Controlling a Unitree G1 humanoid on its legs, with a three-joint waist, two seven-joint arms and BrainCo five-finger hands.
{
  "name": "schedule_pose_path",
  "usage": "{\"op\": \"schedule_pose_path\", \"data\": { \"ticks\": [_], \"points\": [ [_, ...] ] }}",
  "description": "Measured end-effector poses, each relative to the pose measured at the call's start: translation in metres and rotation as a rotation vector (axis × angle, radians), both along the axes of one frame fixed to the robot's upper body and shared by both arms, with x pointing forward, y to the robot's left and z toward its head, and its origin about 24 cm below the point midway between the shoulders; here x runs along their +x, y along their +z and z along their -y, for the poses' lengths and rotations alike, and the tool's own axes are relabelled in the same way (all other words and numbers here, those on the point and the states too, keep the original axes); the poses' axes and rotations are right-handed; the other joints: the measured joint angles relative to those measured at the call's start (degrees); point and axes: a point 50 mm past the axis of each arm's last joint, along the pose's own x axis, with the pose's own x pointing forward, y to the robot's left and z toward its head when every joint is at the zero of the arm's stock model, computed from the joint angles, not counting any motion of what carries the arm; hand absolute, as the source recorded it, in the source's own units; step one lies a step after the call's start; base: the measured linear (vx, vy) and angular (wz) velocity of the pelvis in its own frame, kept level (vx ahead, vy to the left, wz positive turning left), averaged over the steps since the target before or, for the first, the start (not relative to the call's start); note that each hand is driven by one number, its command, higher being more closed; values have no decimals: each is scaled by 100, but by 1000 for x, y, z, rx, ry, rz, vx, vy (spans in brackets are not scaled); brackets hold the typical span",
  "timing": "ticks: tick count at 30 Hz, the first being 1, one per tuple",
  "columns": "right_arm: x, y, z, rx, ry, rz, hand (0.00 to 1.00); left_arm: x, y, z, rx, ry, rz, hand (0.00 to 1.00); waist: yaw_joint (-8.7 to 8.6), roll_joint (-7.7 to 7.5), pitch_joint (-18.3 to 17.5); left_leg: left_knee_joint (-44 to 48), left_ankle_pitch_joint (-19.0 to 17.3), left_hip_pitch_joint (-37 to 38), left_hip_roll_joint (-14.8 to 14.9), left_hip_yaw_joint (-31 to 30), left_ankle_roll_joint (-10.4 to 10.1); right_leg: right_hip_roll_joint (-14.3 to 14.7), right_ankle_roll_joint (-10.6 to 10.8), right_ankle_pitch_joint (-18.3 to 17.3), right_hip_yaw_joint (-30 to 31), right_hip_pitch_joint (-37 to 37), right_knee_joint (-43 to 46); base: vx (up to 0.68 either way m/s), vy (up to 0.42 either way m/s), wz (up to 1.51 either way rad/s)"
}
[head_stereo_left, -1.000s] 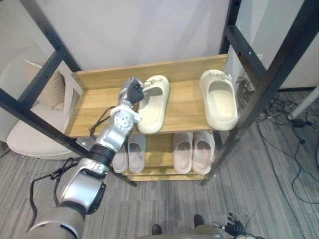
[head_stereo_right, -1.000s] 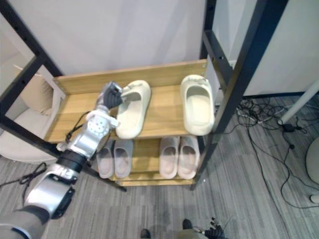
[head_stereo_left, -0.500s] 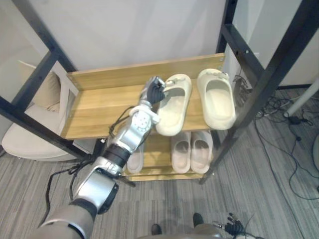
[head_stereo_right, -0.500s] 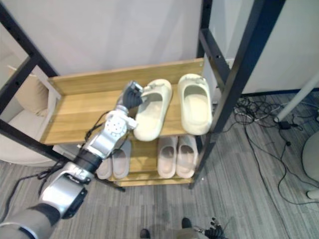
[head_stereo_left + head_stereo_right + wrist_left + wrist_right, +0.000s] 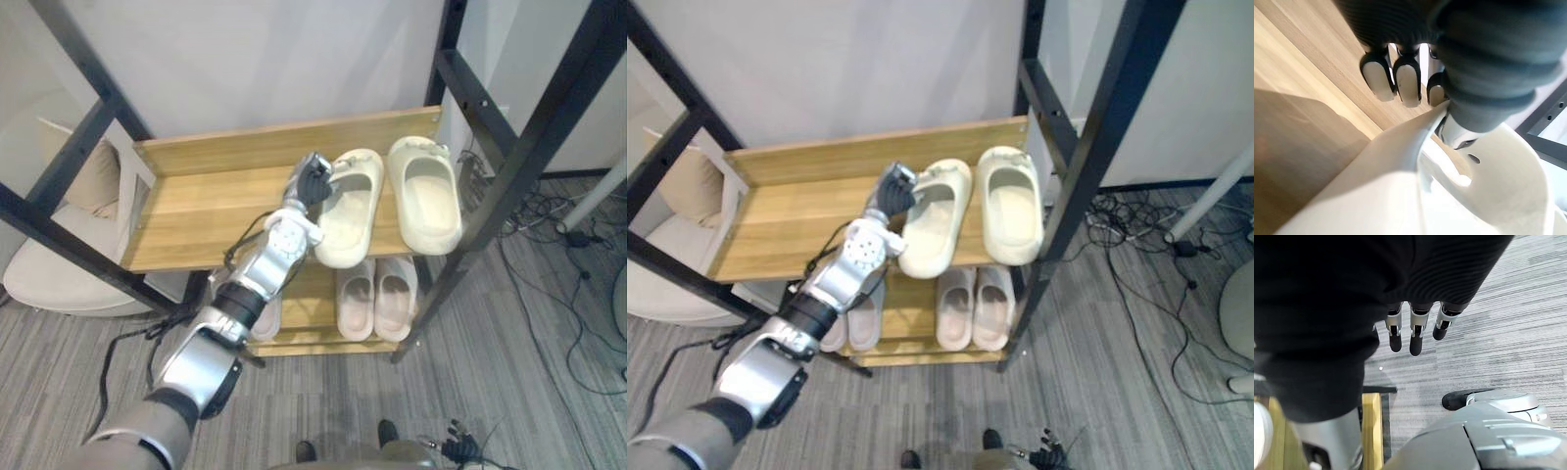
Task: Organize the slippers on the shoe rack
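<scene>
Two cream slippers lie on the top wooden shelf (image 5: 201,206) of the shoe rack. My left hand (image 5: 312,179) is shut on the left rim of the left cream slipper (image 5: 345,211), which lies slightly angled close beside the right cream slipper (image 5: 424,196). In the left wrist view the fingers (image 5: 1405,88) curl over the rim of that slipper (image 5: 1400,196) with the shelf board behind them. My right hand (image 5: 460,452) hangs low near the floor, and its fingers (image 5: 1415,335) point straight down over grey carpet, holding nothing.
On the lower shelf stands a pale pair of slippers (image 5: 377,294), with another pair (image 5: 854,318) partly behind my left arm. Black frame posts (image 5: 509,176) cross in front at right and left. A beige cushion (image 5: 93,176) sits at the left, and cables (image 5: 578,235) lie at the right.
My left hand has slid the left cream slipper to the right along the top shelf, closing the gap to the right slipper. The view has also shifted a little.
</scene>
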Motion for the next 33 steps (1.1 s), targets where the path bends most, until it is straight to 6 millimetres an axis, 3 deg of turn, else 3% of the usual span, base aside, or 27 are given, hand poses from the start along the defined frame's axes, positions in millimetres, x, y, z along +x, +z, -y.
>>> {"op": "schedule_pose_path", "data": {
  "ticks": [5,6,19,28,33],
  "points": [
    [-1,0,0,5,-18,3,0,2,3,5,-12,10,4,100,-3,-23,10,-54,13,15,4,32,-1,3,2,1,16,-19,-1,-1,-4,-1],
    [-1,0,0,7,-29,4,0,3,4,6,-9,15,3,0,-3,-27,12,-54,13,14,6,37,-1,3,2,1,17,-21,-1,0,0,0],
    [-3,2,-1,15,-76,26,0,2,8,24,-99,13,-11,0,47,-40,-6,-29,16,-52,10,151,7,-31,22,4,157,-104,2,-11,-13,-2],
    [-3,2,-1,10,-77,23,0,-7,29,36,-242,-52,29,0,57,-43,-61,16,27,-92,0,104,22,-51,53,-45,133,-188,159,-16,-9,1],
    [-5,1,-2,10,-72,15,0,-13,27,28,-345,-53,27,0,55,-34,-185,29,33,-95,1,43,26,-47,50,-43,74,-173,166,-32,-24,3]
  ]
}}
